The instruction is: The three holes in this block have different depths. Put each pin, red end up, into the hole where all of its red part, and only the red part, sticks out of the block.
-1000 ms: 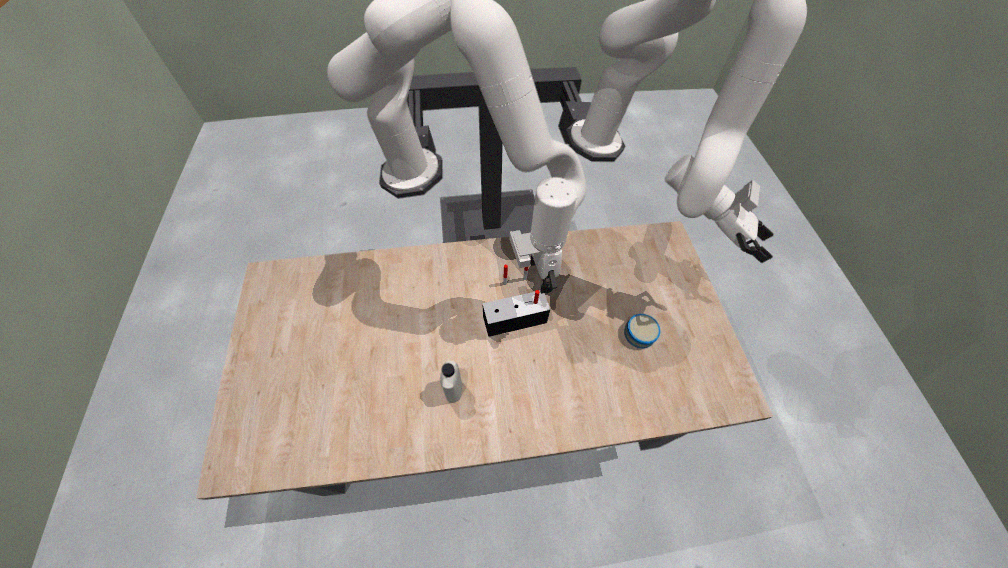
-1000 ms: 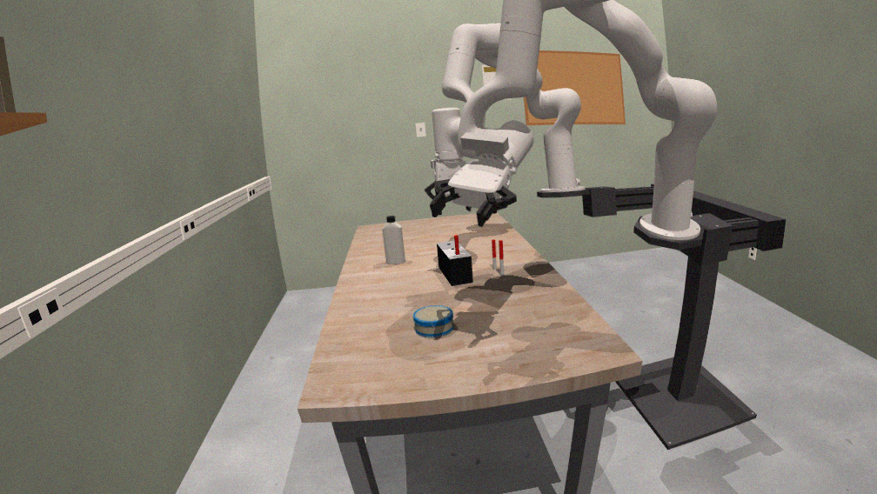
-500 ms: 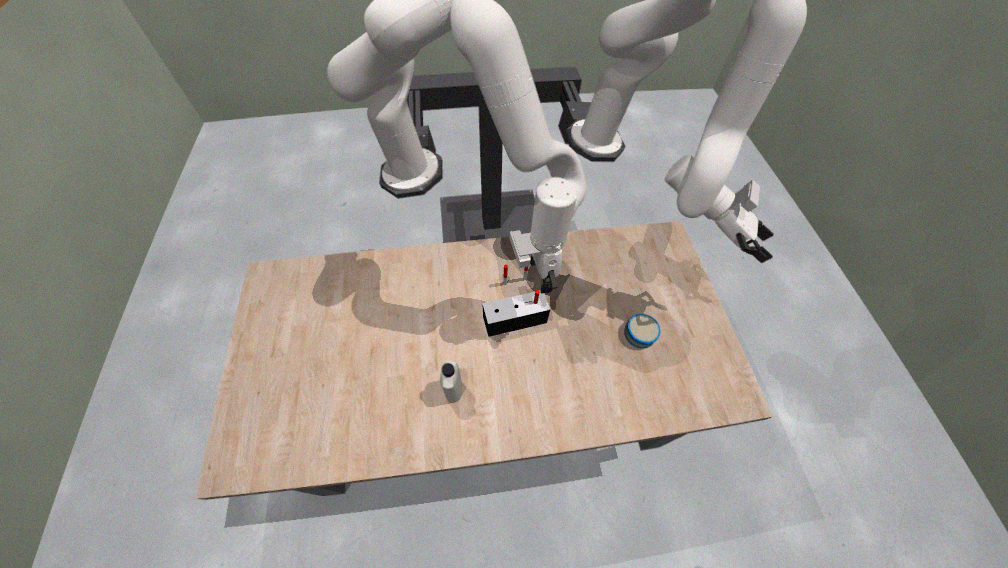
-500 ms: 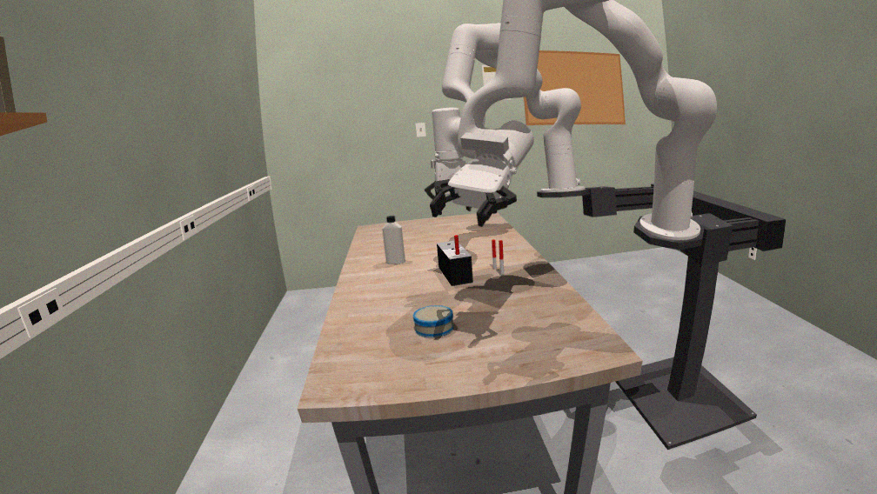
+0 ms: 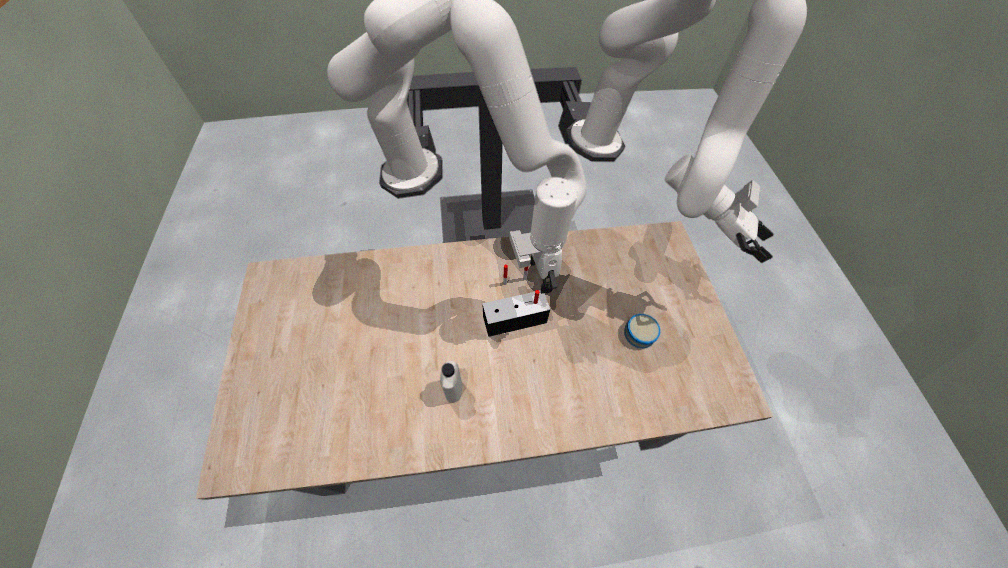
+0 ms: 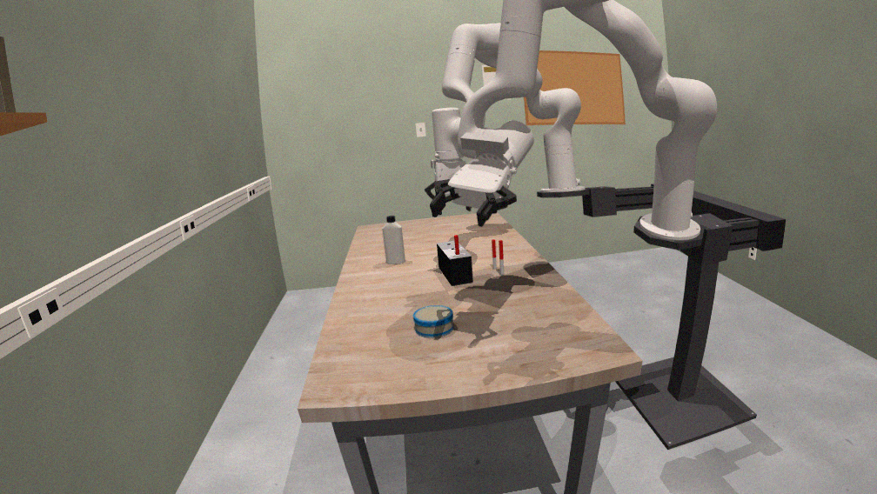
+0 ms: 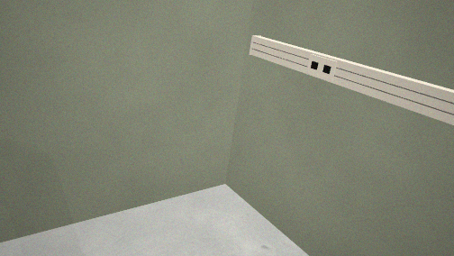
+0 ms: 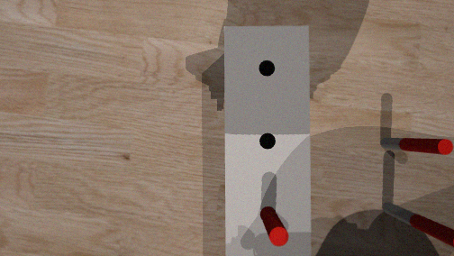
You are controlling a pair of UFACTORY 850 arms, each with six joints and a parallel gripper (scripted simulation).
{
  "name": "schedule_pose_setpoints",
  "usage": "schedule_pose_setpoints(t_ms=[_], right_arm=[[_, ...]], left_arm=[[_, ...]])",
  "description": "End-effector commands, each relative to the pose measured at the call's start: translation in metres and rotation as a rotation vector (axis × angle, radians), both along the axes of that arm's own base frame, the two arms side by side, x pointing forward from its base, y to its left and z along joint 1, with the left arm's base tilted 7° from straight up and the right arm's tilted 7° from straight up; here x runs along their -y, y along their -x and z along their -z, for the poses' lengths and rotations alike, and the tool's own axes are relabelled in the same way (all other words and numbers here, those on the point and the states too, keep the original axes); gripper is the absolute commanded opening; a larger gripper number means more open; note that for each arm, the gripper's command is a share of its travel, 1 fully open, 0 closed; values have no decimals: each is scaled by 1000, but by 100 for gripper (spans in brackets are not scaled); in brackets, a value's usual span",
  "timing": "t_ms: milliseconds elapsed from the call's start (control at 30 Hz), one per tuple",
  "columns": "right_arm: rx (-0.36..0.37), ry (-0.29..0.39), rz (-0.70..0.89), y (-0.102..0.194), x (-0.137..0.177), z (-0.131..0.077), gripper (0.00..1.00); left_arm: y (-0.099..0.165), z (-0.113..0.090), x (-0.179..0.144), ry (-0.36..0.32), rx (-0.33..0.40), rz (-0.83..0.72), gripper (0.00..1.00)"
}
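The black block with a pale top (image 5: 518,324) (image 6: 455,269) (image 8: 288,90) stands mid-table. A pin (image 5: 536,297) (image 6: 456,243) (image 8: 274,226) is in one end hole, with only red visible above the top. The middle and other end holes are empty. Two pins stand upright on the table beside the block, red ends up: one (image 5: 505,271) (image 6: 493,248) (image 8: 423,146) and another (image 5: 526,268) (image 6: 500,250) (image 8: 430,229). My right gripper (image 5: 548,283) is open above the block's pin end, mostly hidden in the exterior view. My left gripper (image 5: 767,244) (image 6: 458,217) is open and empty, high beyond the table's end.
A grey bottle with a black cap (image 5: 452,386) (image 6: 393,245) stands on the table (image 5: 282,423) (image 6: 368,380), on the block's other side from the standing pins. A round blue-rimmed tin (image 5: 643,330) (image 6: 433,322) lies past the block's pin end. The left wrist view shows only walls and floor.
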State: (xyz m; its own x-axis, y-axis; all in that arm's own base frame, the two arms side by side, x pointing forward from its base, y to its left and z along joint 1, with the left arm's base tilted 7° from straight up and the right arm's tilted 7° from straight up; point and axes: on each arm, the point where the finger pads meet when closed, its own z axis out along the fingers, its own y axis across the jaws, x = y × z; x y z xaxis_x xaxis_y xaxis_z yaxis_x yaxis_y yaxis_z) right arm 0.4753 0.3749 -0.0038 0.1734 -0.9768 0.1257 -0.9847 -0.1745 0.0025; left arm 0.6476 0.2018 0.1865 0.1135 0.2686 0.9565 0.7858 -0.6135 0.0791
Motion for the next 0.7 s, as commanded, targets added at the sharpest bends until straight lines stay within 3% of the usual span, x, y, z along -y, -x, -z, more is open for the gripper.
schedule_pose_setpoints(t_ms=[0,467,667], right_arm=[[2,-1,0,-1,-1,-1,100],[2,-1,0,-1,-1,-3,100],[0,-1,0,0,-5,-34,100]], left_arm=[[-1,-1,0,-1,2,0,100],[-1,-1,0,-1,2,0,100],[-1,-1,0,-1,2,0,100]])
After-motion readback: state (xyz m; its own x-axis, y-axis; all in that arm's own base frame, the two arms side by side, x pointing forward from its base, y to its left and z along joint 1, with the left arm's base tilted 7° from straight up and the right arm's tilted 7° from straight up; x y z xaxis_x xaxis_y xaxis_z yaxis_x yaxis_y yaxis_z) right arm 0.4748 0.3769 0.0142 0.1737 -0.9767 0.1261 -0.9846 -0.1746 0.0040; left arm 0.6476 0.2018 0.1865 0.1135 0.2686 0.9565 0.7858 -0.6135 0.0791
